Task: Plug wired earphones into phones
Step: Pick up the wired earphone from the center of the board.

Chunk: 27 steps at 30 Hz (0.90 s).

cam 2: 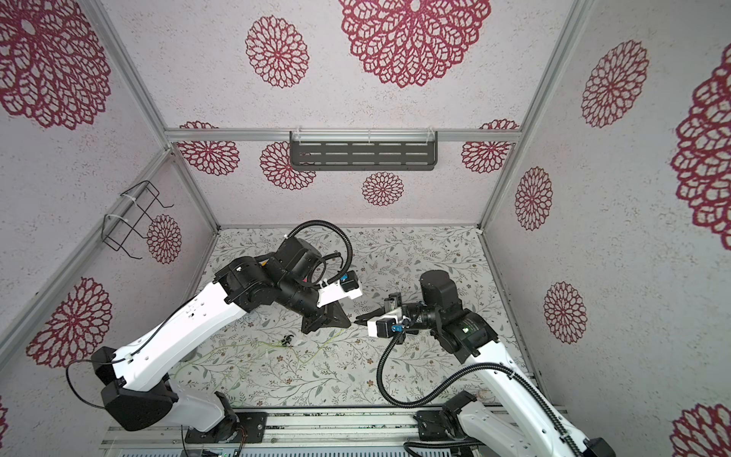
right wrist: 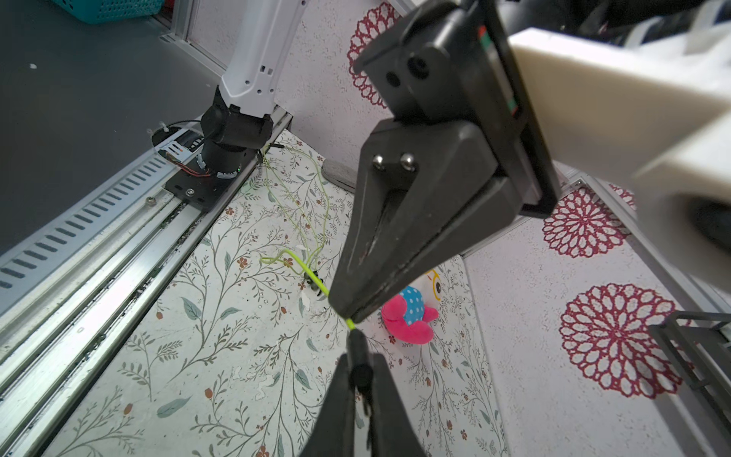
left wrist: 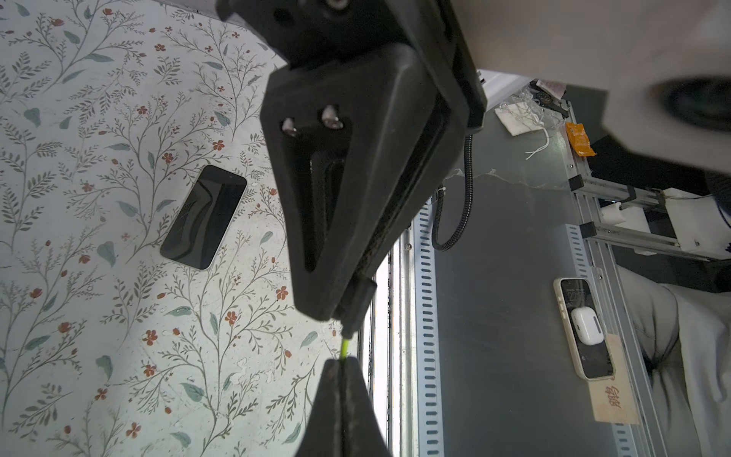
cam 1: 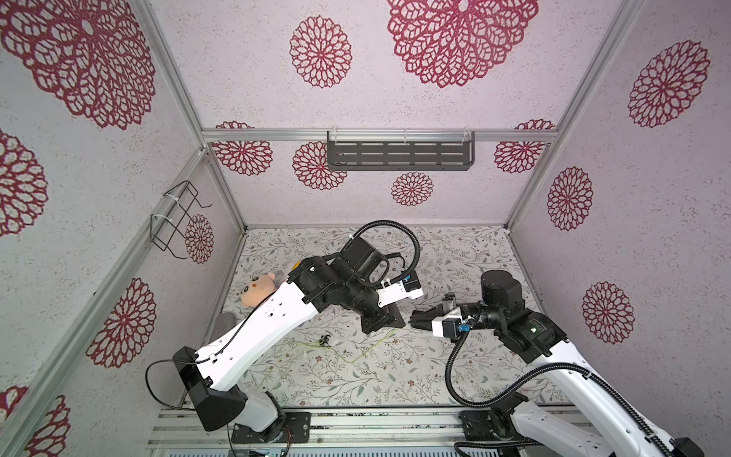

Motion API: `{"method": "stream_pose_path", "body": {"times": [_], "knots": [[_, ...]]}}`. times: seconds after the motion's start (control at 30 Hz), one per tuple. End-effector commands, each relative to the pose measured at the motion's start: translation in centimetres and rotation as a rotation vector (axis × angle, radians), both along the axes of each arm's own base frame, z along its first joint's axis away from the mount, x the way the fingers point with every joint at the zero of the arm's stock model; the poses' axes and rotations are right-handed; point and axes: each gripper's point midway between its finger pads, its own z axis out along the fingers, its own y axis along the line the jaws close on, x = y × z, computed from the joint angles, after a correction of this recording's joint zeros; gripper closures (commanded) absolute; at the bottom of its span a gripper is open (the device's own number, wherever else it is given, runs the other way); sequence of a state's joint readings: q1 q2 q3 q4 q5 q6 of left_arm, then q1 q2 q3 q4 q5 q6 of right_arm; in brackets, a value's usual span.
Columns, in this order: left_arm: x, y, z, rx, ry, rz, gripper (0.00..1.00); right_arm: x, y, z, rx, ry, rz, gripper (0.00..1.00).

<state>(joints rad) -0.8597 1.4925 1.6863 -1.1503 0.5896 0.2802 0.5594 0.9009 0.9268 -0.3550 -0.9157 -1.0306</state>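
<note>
Two grippers share one end of the wired earphones (right wrist: 294,261). The left gripper (left wrist: 336,314) is clenched on the yellow-green cable just behind the black plug (left wrist: 358,300). The right gripper (right wrist: 350,312) is closing on that plug, with a short straight run of cable between them. The remaining cable lies slack on the floral table (left wrist: 99,356), at lower centre in both top views. The black smartphone (left wrist: 203,217) lies flat and face up at centre left of the left wrist view, apart from both grippers. We cannot make it out in the top views.

We judge the step in hand to be a regrasp that sets the plug for insertion.
1. Hold one grip firm before we loosen the other.
2. Avoid tension on the thin cable; strain belongs on the plug body.
3. Align the plug axis with the phone's edge port.
4. Brace the phone, since it lies loose.

Count:
- Earphone sets: one.
- Plugs: one.
- Earbuds (cam 1: 325,339): too small to count.
- Smartphones on the table: one.
- Grey pads (right wrist: 340,174): one.
</note>
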Motion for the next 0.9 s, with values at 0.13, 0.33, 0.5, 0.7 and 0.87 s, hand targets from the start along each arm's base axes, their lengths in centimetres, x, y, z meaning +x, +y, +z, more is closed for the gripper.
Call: {"method": "stream_pose_path", "body": {"times": [0.13,0.33,0.5,0.7,0.87], "knots": [[0.1,-0.2,0.1,0.003,-0.021,0.004,1.0,-0.5,-0.3,1.3,0.012,-0.047,-0.001,0.96],[3.3,0.0,0.6,0.006,-0.203,0.174,0.47,0.4,-0.3,0.8,0.005,0.052,-0.075,1.0],[3.6,0.4,3.8,-0.217,-0.464,0.221,0.36,0.5,-0.5,-1.3,0.01,0.197,-0.133,1.0],[0.1,1.1,6.8,-0.519,-0.641,0.109,0.17,0.3,-1.0,-1.3,0.061,0.29,-0.194,1.0],[-0.1,-0.1,4.8,-0.403,-0.602,0.041,0.28,-0.4,-1.3,-0.6,0.115,0.299,-0.192,1.0]]}}
